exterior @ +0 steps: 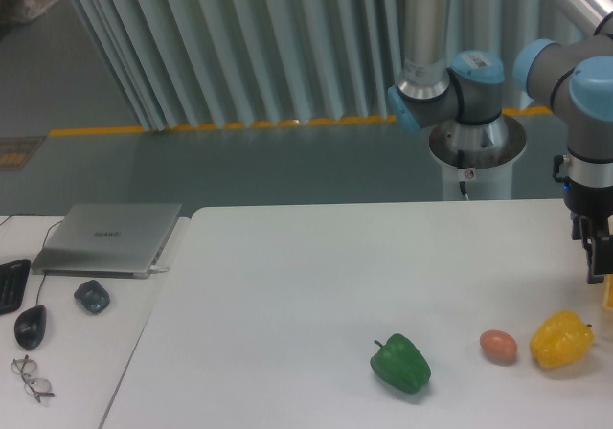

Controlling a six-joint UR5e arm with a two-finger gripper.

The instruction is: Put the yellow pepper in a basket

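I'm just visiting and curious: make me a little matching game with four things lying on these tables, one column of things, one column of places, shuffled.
Things:
1. yellow pepper
2. brown egg
3. green pepper
4. closed laptop

Places:
A. on the side table at far left, behind a computer mouse
B. between the two peppers
C. nearest the right edge, just below the gripper
D. leftmost of the three foods on the white table

Pairs: 1-C, 2-B, 3-D, 4-A
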